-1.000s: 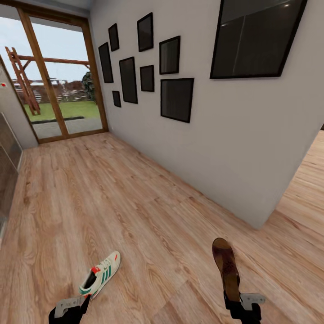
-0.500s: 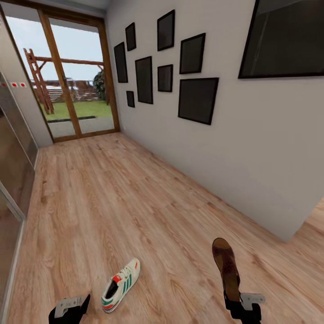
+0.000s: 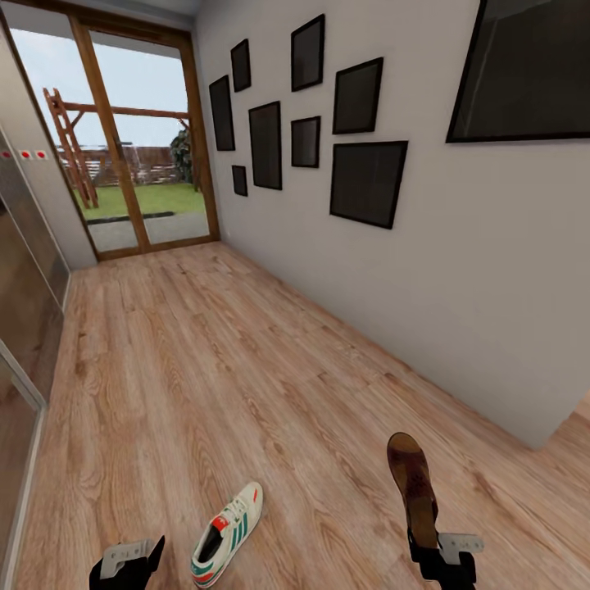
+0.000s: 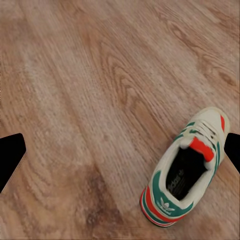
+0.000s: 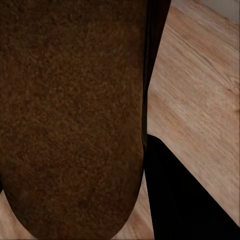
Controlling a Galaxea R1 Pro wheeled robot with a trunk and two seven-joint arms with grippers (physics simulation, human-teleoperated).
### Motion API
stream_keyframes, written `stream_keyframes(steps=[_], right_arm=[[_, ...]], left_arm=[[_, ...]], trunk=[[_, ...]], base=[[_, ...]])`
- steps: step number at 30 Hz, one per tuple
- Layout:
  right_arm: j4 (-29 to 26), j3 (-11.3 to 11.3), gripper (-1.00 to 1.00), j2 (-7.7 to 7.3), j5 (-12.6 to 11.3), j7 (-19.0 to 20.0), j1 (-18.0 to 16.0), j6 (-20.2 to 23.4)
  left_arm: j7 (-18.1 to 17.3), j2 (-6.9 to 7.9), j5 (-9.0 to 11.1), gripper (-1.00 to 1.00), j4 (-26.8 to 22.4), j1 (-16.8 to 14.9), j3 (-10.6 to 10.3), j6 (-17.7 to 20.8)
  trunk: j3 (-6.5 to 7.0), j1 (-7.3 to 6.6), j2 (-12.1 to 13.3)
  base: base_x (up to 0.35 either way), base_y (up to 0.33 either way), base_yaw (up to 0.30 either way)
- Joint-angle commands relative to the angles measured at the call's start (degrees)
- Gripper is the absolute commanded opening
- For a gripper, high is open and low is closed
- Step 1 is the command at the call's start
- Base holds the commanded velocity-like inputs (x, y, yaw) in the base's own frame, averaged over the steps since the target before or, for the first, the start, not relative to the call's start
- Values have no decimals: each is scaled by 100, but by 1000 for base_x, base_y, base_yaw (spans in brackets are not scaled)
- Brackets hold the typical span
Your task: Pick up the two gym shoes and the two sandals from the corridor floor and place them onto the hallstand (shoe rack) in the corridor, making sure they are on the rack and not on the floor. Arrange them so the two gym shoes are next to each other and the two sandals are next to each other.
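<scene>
Wood-grain corridor floor (image 3: 205, 369) runs toward a glass door (image 3: 123, 147), with dark picture frames (image 3: 311, 123) along the right wall. One gym shoe (image 3: 227, 534) lies on its sole on the planks just to the right of the left gripper (image 3: 131, 559), whose fingers are spread with nothing between them. The right gripper (image 3: 434, 551) pinches a brown sandal (image 3: 412, 487) by its heel end, held above the floor.
</scene>
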Motion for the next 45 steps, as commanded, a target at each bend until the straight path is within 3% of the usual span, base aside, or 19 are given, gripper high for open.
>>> stream_keyframes(steps=[1, 15, 17, 21, 22, 25, 29, 31, 34, 35, 36, 40, 45], right_arm=[[4, 2, -100, 0, -40, 9, -3, -16], [-80, 11, -100, 0, -33, 10, -7, 1], [-187, 14, -100, 3, -30, 13, -9, 14], [-759, 21, -100, 7, -13, 21, -11, 219], [-1087, 23, -100, 8, -10, 23, -11, 447], [-1654, 28, -100, 8, -7, 28, -12, 957], [-3023, 81, -100, 9, -10, 59, -12, 2233], [-3728, 192, -100, 12, -12, 95, -12, 2832], [-5305, 624, -100, 15, -18, 232, -12, 3890], [-5852, 712, -100, 8, -25, 266, -12, 4137], [-6028, 736, -100, 4, -27, 294, -12, 4209], [-6284, 775, -100, -21, -16, 357, -9, 4328], [-6191, 776, -100, -33, 2, 368, -4, 4350]], left_arm=[[-57, -5, 20, 100, 7, -5, 36, -5], [-92, 31, -35, 100, 1, -28, -34, 15], [-104, 49, -102, 100, 0, -44, -55, 24], [-120, 156, -424, 100, -2, -64, -120, 49], [-122, 194, -601, 100, -7, -77, -138, 68], [-129, 223, -887, 100, -38, -97, -151, 97], [-188, 230, -1484, 100, -69, -231, -169, 205], [-281, 228, -1749, 100, -46, -359, -172, 332], [-502, 199, -2113, 100, -17, -564, -174, 774], [-535, 191, -2167, 100, -13, -592, -181, 846], [-543, 189, -2180, 100, -13, -599, -188, 861], [-555, 178, -2197, 100, -11, -606, -210, 879], [-555, 168, -2195, 100, -11, -603, -329, 883]], trunk=[[-5, 0, -2], [-5, 0, -2], [-5, 0, -2], [-5, 0, -2], [-5, 0, -2], [-5, 0, -2], [-5, 0, -2], [-5, 0, -2], [-5, 0, -2], [-5, 0, -2], [-5, 0, -2], [-5, 0, -2], [-5, 0, -2]], base=[[75, 46, 0], [6, 4, 0], [0, 0, 0], [0, 0, 0], [0, 0, 0], [0, 0, 0], [0, 0, 0], [0, 0, 0], [0, 0, 0], [0, 0, 0], [0, 0, 0], [0, 0, 0], [73, 0, -15]])
